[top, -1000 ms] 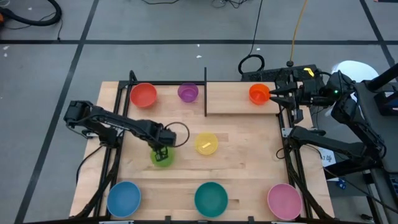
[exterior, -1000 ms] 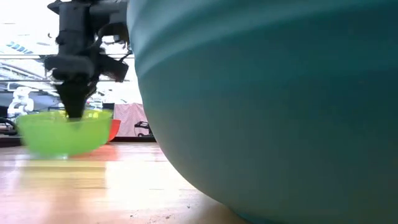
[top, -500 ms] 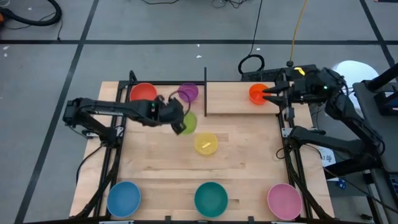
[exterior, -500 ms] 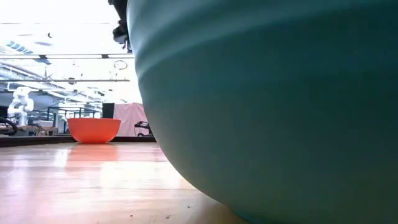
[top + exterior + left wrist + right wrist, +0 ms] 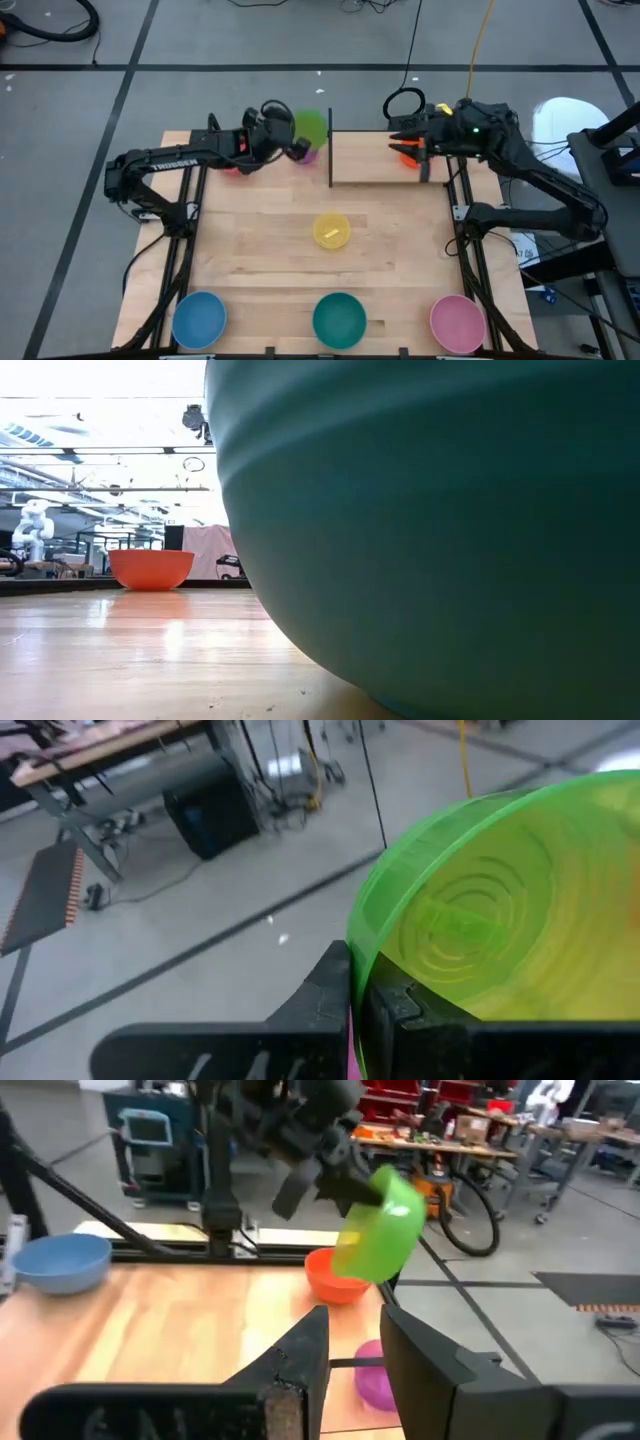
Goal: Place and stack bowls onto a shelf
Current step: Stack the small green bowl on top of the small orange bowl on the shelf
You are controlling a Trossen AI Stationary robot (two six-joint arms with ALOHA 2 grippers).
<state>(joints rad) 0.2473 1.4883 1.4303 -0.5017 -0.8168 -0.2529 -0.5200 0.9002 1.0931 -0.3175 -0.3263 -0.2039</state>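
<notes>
Left bare a second on at the middle-left of the wooden tabletop (image 5: 300, 275), where the green bowl (image 5: 311, 127) had sat. Not yet reached: the shelf (image 5: 370, 165) along the rear right, just past its black post (image 5: 330, 145). Blocked over more than half of the low view by the teal bowl (image 5: 430, 530), with only the red-orange bowl (image 5: 150, 568) visible beyond. Lifted, tilted and swung rearward in that second, clamped by its rim in the left gripper (image 5: 358, 990), to hang above the purple bowl (image 5: 306, 155); probably about to be handed to the right gripper. Shown by the high and right wrist views: the right gripper (image 5: 355, 1330) with fingers apart and nothing between them, poised over the orange bowl (image 5: 404, 155) at the shelf's far end.
</notes>
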